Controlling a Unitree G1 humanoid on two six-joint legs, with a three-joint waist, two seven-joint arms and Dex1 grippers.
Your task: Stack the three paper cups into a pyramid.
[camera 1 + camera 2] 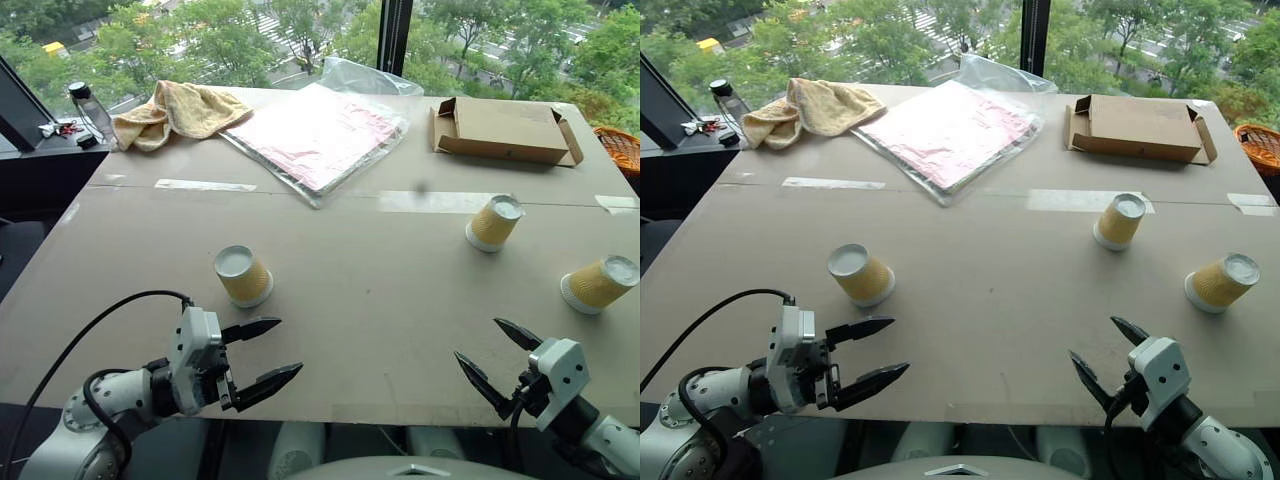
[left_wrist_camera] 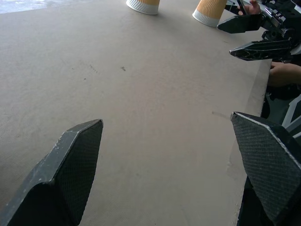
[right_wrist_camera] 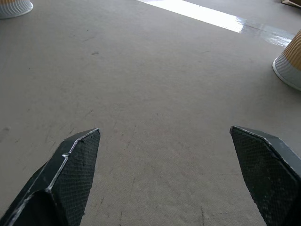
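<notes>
Three yellow ribbed paper cups stand upside down and apart on the grey table: one left of centre, one right of centre, one near the right edge. No pyramid is stacked. My left gripper hovers open over the near edge, just in front of the left cup, with nothing between its fingers. At the near right my right gripper is open and empty, well short of the two right cups. The left wrist view shows two far cups and the right gripper.
At the back of the table lie a yellow towel, a plastic-wrapped pink sheet and a flat cardboard box. A bottle stands on a side ledge at far left. An orange basket sits beyond the right edge.
</notes>
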